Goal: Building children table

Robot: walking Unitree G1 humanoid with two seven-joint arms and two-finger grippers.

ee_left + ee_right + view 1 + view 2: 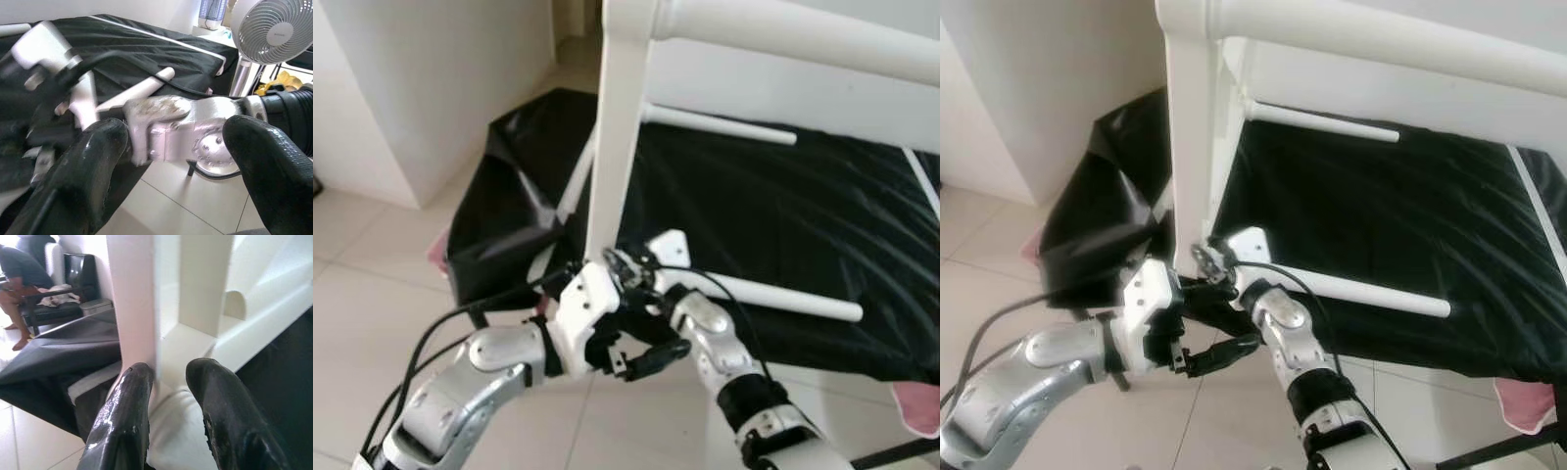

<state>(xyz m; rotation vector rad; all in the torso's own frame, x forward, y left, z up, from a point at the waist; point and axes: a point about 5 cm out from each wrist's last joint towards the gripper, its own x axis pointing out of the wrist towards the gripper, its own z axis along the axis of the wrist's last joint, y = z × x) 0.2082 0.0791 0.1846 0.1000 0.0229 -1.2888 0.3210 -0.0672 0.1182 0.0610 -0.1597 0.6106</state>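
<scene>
The white children's table frame (783, 29) stands tilted on a black cover (783, 215). One white leg (617, 147) runs down to the cover's near edge. My right gripper (625, 264) is at the lower end of that leg. In the right wrist view its fingers (132, 396) are a little apart and open, tips close to the leg (134, 298). My left gripper (646, 328) is just beside it, open wide. In the left wrist view its fingers (98, 152) straddle the right arm's silver wrist (190, 129) without closing on it.
Two white round rods (720, 124) (783, 297) cross over the cover. A white wall corner (411, 78) stands at the left above the tiled floor (372, 304). A white fan (271, 29) is nearby. A person (19, 274) sits on a chair in the background.
</scene>
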